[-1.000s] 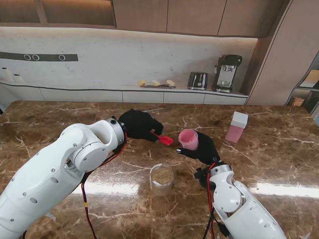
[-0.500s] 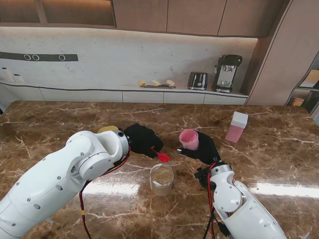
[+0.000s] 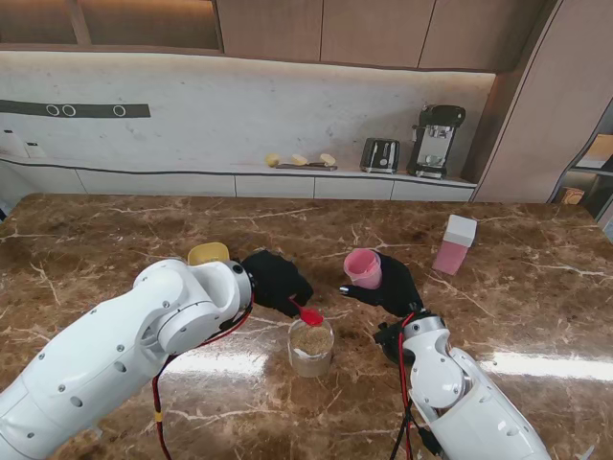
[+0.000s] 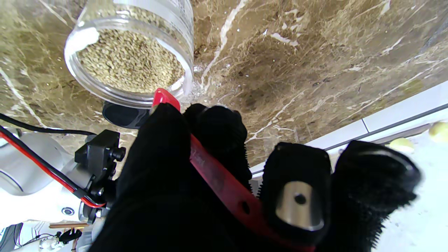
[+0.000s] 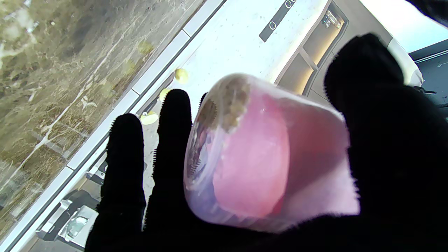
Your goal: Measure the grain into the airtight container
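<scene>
Holding the red scoop (image 3: 308, 314) pinched in my left hand (image 3: 275, 280), its bowl sits at the rim of the clear jar (image 3: 311, 346), which is mostly full of grain. My right hand (image 3: 391, 285) wraps the pink container (image 3: 363, 268), held off the table (image 3: 517, 278). A few grains show inside; most measuring seems left.

The jar of grain (image 3: 311, 346) sits on the table (image 3: 115, 240), nearest me in the middle. The scoop (image 3: 308, 314) is right at its far rim, maybe just over it. A cup (image 3: 363, 268) is off right, and a lidded container (image 3: 454, 244) sits farther right.
</scene>
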Controlling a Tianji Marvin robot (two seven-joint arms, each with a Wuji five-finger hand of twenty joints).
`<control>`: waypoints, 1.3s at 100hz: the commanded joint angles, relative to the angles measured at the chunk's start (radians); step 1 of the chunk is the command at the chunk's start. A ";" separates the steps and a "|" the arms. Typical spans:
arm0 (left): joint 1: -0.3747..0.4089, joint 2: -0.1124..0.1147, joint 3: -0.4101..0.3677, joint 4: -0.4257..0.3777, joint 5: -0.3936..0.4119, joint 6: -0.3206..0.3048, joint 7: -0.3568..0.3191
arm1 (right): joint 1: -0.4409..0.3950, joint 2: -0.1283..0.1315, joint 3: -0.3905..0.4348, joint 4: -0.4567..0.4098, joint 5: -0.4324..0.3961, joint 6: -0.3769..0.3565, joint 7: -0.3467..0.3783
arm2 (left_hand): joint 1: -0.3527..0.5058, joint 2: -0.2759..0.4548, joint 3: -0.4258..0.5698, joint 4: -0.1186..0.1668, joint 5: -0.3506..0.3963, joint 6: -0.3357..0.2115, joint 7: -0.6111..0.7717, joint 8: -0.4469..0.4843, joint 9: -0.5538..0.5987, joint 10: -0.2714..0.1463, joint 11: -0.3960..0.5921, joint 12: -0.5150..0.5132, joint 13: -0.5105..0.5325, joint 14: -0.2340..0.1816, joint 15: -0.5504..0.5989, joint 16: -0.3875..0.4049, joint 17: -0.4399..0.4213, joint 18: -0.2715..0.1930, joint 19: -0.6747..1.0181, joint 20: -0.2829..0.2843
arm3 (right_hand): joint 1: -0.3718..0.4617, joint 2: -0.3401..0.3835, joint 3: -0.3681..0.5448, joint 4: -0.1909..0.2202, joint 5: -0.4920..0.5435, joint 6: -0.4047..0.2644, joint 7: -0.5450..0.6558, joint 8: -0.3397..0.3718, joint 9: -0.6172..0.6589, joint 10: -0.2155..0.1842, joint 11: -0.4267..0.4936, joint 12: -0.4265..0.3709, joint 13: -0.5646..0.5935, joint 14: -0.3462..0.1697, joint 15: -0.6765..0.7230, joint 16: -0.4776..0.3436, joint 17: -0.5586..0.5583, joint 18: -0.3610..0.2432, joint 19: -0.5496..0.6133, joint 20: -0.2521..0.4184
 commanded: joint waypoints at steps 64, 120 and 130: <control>-0.060 0.001 0.103 0.067 -0.009 0.061 -0.004 | -0.003 -0.004 -0.002 0.007 0.003 -0.003 0.009 | 0.041 -0.003 0.078 0.044 0.024 -0.012 0.010 0.007 0.065 -0.040 0.011 0.014 0.052 -0.031 0.114 -0.001 0.032 -0.006 0.081 -0.003 | 0.064 0.194 0.191 -0.025 0.086 -0.142 0.060 0.006 0.010 -0.018 0.005 0.008 0.019 -0.008 0.011 0.003 -0.003 0.000 -0.017 -0.006; -0.095 0.004 0.154 0.088 -0.036 0.093 -0.028 | 0.004 -0.005 -0.007 0.020 0.009 -0.012 0.013 | 0.033 -0.011 0.096 0.044 0.026 -0.014 0.015 0.004 0.069 -0.040 0.011 0.010 0.052 -0.033 0.117 -0.003 0.037 -0.012 0.084 -0.009 | 0.062 0.195 0.191 -0.025 0.088 -0.143 0.061 0.006 0.010 -0.016 0.004 0.008 0.019 -0.010 0.010 0.003 -0.003 0.000 -0.019 -0.005; -0.099 0.004 0.159 0.091 -0.046 0.095 -0.031 | 0.006 -0.005 -0.008 0.023 0.010 -0.012 0.013 | 0.032 -0.012 0.099 0.043 0.026 -0.015 0.016 0.005 0.069 -0.040 0.011 0.009 0.052 -0.033 0.117 -0.003 0.036 -0.012 0.084 -0.010 | 0.062 0.195 0.190 -0.025 0.088 -0.143 0.061 0.007 0.010 -0.018 0.004 0.008 0.018 -0.007 0.010 0.003 -0.004 -0.001 -0.020 -0.005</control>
